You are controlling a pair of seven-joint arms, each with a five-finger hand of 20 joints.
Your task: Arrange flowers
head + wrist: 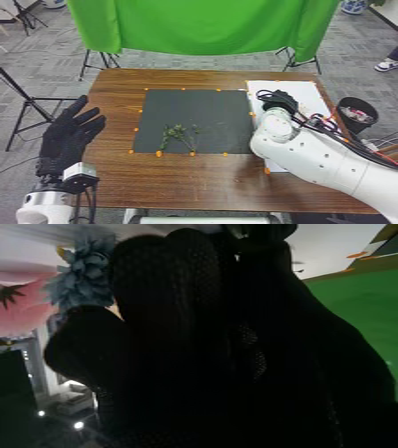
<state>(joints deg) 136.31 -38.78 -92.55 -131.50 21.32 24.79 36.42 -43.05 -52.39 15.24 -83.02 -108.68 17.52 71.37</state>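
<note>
Plainly, left robot hand (69, 135) is open.

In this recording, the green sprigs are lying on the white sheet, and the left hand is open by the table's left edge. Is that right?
Not quite. In the head view, the green sprigs lie on the dark mat. The left hand is indeed open by the left edge of the table.

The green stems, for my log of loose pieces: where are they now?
In the head view, the green stems lie on the black mat, left of centre near its lower edge, to the right of the left hand.
</note>
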